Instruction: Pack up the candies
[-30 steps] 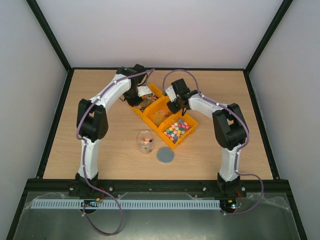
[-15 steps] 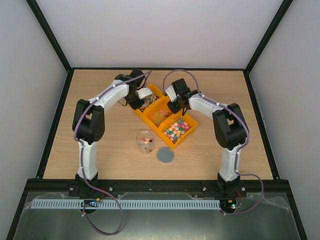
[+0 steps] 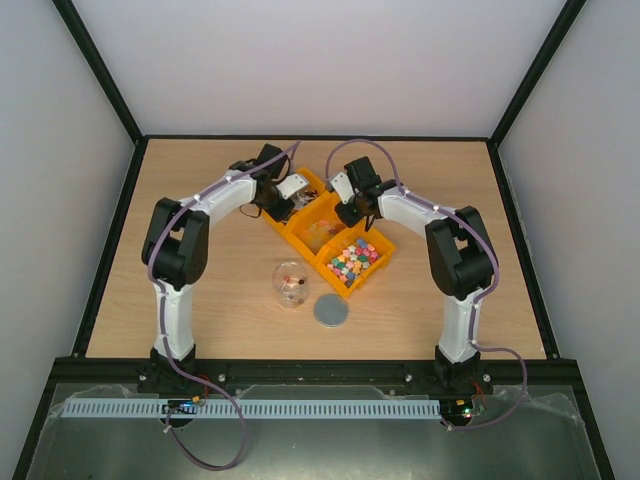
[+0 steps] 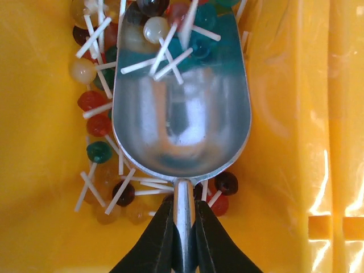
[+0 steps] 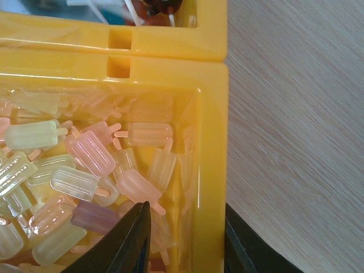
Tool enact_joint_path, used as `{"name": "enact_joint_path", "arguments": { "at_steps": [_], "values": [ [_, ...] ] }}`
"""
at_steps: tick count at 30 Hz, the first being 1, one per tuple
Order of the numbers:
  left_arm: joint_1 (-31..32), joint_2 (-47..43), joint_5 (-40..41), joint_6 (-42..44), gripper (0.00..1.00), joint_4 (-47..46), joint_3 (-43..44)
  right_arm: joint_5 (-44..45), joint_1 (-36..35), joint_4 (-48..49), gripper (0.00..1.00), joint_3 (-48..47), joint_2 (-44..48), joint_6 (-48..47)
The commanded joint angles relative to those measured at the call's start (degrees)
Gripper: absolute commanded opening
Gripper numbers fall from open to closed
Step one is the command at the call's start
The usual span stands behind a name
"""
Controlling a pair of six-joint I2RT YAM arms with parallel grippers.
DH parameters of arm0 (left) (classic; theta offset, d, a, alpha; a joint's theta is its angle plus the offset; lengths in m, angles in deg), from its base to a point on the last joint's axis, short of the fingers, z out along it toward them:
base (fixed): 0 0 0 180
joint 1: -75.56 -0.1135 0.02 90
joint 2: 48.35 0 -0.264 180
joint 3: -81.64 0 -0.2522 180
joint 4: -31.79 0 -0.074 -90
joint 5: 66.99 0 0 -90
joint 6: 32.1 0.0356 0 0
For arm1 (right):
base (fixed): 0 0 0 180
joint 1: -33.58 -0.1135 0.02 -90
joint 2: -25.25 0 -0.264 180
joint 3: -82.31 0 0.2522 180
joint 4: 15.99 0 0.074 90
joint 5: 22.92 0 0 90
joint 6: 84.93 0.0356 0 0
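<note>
Candies [image 4: 94, 102] around scoop [image 4: 182, 125] in left gripper [image 4: 183, 209]

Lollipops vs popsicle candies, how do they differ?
Lollipops are round balls; popsicle candies are flat ridged bars. Lollipops are deep red, green, brown; popsicle candies pale pastels. Lollipops have long white sticks; popsicle candies short stubs. Both lie loose in yellow bins.

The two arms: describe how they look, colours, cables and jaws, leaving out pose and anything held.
The left arm and right arm match: white links joined by chunky black joint housings, standing on black bases. A thin purple cable runs along each arm and hangs in a loose loop near the base. In the wrist views the jaws are black, smooth and tapered.
</note>
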Motion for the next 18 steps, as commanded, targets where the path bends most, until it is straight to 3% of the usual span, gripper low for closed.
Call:
{"name": "enact_joint_path", "arguments": {
  "at_steps": [1,18],
  "values": [
    [-0.31,0.06,-5.3,-1.3,0.02,-4.79,-3.14,-2.61,-0.74,-1.1,0.32,-0.53,0.23,-1.45],
    [-8.53,-12.33,-15.94,0.76,0.02,-20.89,-20.98,-0.19,1.9,1.06,0.52,0.35,3.07,-0.38]
  ]
}}
